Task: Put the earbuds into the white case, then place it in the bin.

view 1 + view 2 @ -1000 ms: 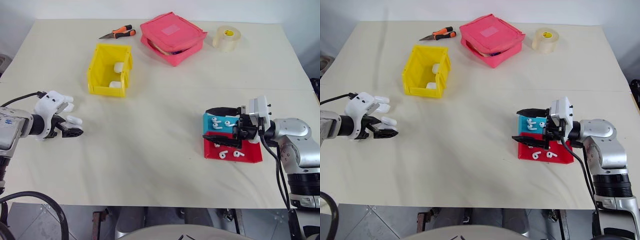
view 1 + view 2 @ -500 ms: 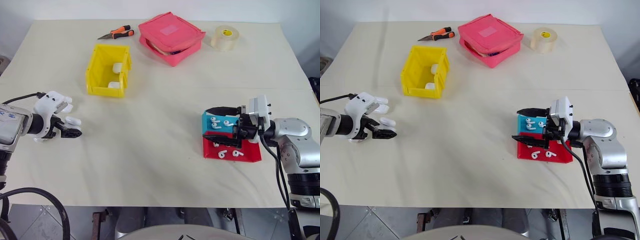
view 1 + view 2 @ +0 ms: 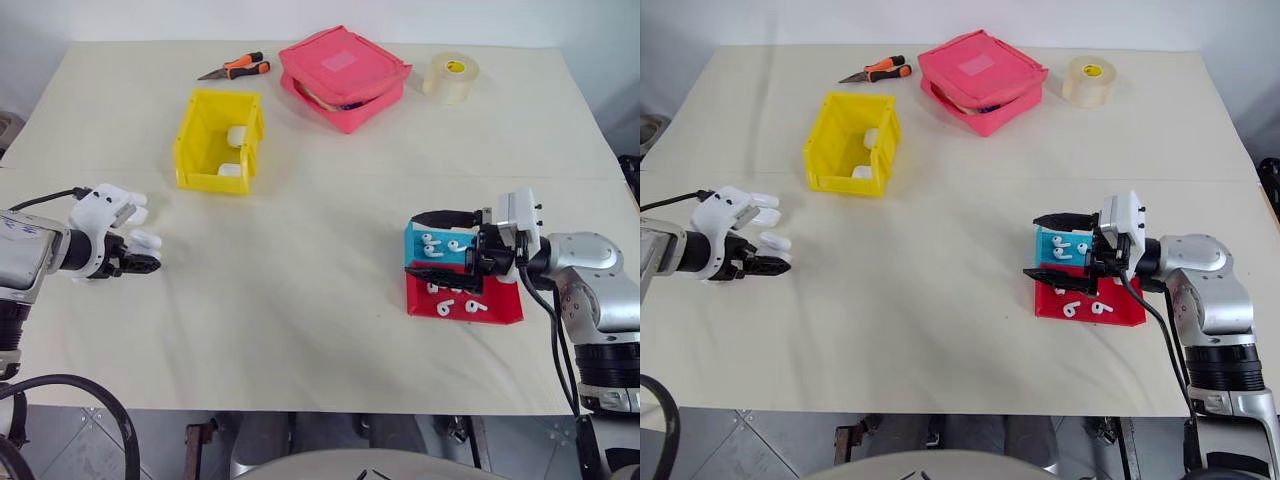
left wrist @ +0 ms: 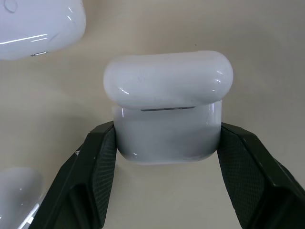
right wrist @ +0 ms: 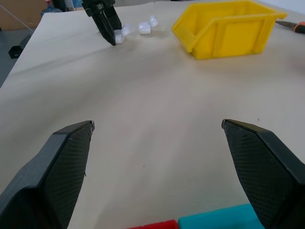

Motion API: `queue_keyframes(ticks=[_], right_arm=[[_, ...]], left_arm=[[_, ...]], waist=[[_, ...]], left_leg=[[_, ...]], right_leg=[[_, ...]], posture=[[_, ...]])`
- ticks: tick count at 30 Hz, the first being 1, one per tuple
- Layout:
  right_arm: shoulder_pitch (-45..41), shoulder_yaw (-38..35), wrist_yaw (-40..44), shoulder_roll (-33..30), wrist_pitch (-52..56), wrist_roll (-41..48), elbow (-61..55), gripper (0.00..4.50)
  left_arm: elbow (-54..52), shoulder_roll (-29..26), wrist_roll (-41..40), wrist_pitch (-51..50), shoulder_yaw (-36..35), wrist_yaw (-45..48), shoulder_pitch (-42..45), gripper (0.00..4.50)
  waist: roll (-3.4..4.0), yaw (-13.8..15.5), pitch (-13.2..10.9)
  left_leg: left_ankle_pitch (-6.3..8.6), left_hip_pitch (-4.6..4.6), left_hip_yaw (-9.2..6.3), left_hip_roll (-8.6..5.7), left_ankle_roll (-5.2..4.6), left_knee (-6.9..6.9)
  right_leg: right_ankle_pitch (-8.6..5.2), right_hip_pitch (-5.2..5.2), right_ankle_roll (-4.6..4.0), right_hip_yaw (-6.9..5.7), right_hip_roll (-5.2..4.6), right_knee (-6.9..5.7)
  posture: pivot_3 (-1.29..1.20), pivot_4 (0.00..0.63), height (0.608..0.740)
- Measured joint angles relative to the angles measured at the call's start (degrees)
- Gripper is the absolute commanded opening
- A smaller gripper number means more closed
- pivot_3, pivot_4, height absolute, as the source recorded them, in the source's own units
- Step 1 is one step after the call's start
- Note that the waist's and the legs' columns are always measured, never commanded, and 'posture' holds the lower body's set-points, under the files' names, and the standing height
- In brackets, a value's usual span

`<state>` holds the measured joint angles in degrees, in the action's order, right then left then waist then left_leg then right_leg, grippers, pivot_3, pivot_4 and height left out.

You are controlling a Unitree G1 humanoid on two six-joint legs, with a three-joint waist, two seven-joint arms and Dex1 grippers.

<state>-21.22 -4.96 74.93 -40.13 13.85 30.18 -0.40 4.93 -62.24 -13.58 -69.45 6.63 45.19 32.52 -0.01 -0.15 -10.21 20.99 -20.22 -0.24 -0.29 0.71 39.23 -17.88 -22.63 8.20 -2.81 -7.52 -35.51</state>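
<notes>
In the left wrist view, my left gripper [image 4: 167,134] is shut on a white case [image 4: 167,112] whose lid is open, resting on the table. Two more white cases [image 4: 40,24] lie close beside it. From the head camera, that left gripper [image 3: 143,263] sits near the table's left edge, well in front of the yellow bin [image 3: 192,135], which holds two white cases. My right gripper [image 3: 440,247] is open, hovering over the blue tray [image 3: 413,238] and red tray [image 3: 503,311], both of which hold loose earbuds [image 3: 445,307].
A pink zip pouch [image 3: 345,72], orange-handled pliers [image 3: 238,67] and a roll of tape [image 3: 452,77] lie along the far side. A wide stretch of bare table separates the two arms.
My left gripper's fingers have closed on the white case. The right arm has not moved.
</notes>
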Motion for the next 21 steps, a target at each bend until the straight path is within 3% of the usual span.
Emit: queue_keyframes(ticks=[4,11,14,21], right_arm=[[0.0,0.0,-1.0,-0.4,0.0,0.0,0.1,4.5],[2.8,-1.9,-5.5,-2.2,0.7,-0.5,-2.6,4.5],[5.0,-3.0,-7.7,-2.5,1.9,-0.5,-4.9,4.5],[10.9,-6.7,-14.0,-4.2,6.1,-0.4,-13.4,4.5]], left_arm=[[-2.3,2.8,-0.3,0.3,-2.2,-1.8,-0.4,2.78],[-13.1,18.6,-2.1,13.5,-6.6,-7.7,1.0,2.78],[-13.3,23.3,-2.1,18.6,-6.6,-8.9,1.5,2.78],[-8.4,39.3,-3.1,40.8,-6.0,-7.4,5.2,2.78]], waist=[[-0.02,0.6,0.0],[-0.14,1.4,-0.1],[-0.14,1.3,-0.1],[-0.14,1.6,-0.1]], left_leg=[[-0.03,-0.09,-0.1,-0.04,0.0,0.09],[0.05,-0.55,-0.45,-0.07,0.01,0.54],[0.05,-0.62,-0.42,-0.05,0.01,0.63],[0.05,-0.83,-0.57,-0.12,0.0,0.83]], right_leg=[[0.0,0.0,0.0,-0.01,-0.04,-0.02],[0.02,-0.1,0.02,-0.27,-0.06,0.01],[0.02,-0.1,0.04,-0.33,-0.03,-0.01],[0.05,-0.11,0.09,-0.51,-0.08,0.0]], posture=[[0.0,0.15,0.74],[0.0,0.15,0.74],[0.0,0.15,0.74],[0.0,0.15,0.74]])
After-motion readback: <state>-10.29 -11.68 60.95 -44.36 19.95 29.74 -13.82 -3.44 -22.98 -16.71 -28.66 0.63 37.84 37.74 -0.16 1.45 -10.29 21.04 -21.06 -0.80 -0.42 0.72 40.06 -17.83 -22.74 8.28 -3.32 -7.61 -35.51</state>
